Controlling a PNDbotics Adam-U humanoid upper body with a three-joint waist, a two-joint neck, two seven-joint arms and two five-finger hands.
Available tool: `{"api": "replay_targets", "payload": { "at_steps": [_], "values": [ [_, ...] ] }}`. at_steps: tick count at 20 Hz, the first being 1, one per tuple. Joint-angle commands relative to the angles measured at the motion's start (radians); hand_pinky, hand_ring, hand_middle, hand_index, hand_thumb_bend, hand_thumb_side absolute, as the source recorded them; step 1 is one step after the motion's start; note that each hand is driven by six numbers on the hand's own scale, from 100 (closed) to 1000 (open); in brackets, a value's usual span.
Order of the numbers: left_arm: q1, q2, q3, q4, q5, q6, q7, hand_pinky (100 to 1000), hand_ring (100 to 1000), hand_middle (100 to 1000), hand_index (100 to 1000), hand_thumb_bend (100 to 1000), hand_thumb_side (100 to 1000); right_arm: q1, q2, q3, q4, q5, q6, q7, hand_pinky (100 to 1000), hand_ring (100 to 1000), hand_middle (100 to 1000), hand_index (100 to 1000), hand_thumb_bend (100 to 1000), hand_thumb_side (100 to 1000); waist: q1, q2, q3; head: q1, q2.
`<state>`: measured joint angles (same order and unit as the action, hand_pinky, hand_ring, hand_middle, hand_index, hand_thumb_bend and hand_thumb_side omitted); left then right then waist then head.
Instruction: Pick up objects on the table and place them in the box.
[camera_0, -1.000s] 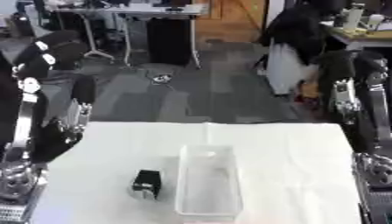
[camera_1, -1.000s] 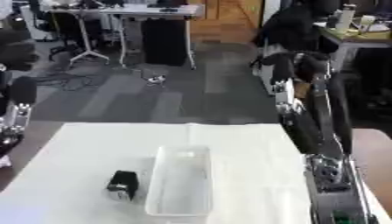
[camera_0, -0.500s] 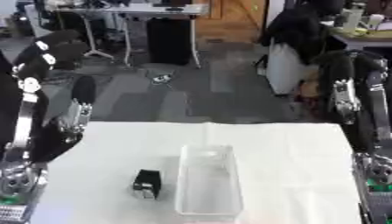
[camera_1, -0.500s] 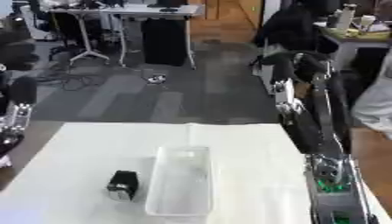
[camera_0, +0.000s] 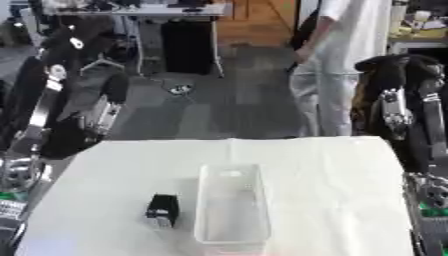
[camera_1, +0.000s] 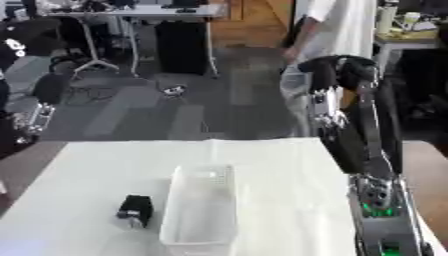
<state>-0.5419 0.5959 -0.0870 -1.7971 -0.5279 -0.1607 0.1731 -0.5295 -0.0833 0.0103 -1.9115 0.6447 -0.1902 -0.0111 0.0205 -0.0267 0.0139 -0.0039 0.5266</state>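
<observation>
Black left arm with silver joint rings, small white mark near top. Black-and-silver right arm: exposed silver segment, metallic wrist block with green lights. Hands partly in view.

Both arms cut off low, small black object too blurred for detail

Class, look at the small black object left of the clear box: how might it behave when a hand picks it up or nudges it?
The small black object looks blocky and compact, so it probably stays stiff and will not roll. It stands about as tall as wide, so a sideways nudge may not easily tip it. The white tablecloth under it may stop it sliding toward the clear box.
</observation>
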Motion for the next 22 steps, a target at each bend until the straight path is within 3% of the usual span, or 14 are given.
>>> {"api": "replay_targets", "payload": {
  "at_steps": [1, 7, 8, 12, 16, 19, 22],
  "values": [
    [-0.046, 0.062, -0.016, 0.086, 0.001, -0.019, -0.079, 736, 777, 876, 954, 147, 988, -0.013, 0.007, 0.005, -0.02, -0.003, -0.001, 0.007, 316, 344, 367, 637, 109, 950, 0.005, -0.012, -0.005, 0.011, 0.005],
    [-0.134, 0.111, -0.079, 0.256, -0.042, -0.109, -0.334, 816, 815, 924, 983, 132, 987, -0.01, 0.013, 0.011, -0.025, -0.004, -0.001, 0.013, 316, 344, 367, 638, 111, 951, 0.012, -0.016, -0.016, 0.015, 0.007],
    [-0.148, 0.114, -0.084, 0.276, -0.048, -0.127, -0.368, 869, 833, 965, 1000, 149, 966, -0.01, 0.013, 0.011, -0.025, -0.004, -0.001, 0.014, 316, 344, 367, 637, 111, 952, 0.013, -0.016, -0.016, 0.016, 0.009],
    [-0.225, 0.134, -0.119, 0.363, -0.111, -0.239, -0.522, 954, 853, 980, 996, 267, 880, -0.008, 0.012, 0.013, -0.024, -0.004, -0.001, 0.016, 315, 343, 366, 638, 110, 953, 0.016, -0.018, -0.018, 0.024, 0.019],
    [-0.302, 0.129, -0.15, 0.489, -0.185, -0.325, -0.663, 1000, 858, 970, 978, 315, 867, -0.006, 0.012, 0.013, -0.023, -0.002, 0.0, 0.019, 315, 343, 366, 638, 112, 956, 0.018, -0.018, -0.018, 0.031, 0.024],
    [-0.347, 0.111, -0.168, 0.578, -0.249, -0.371, -0.785, 1000, 865, 973, 982, 336, 906, -0.005, 0.013, 0.013, -0.024, -0.002, 0.0, 0.021, 314, 343, 366, 638, 112, 957, 0.019, -0.018, -0.02, 0.035, 0.027],
    [-0.385, 0.095, -0.179, 0.634, -0.311, -0.408, -0.878, 1000, 874, 977, 989, 413, 928, -0.004, 0.015, 0.014, -0.024, -0.001, 0.001, 0.024, 314, 342, 365, 638, 112, 959, 0.019, -0.018, -0.021, 0.038, 0.029]
  ]
}}
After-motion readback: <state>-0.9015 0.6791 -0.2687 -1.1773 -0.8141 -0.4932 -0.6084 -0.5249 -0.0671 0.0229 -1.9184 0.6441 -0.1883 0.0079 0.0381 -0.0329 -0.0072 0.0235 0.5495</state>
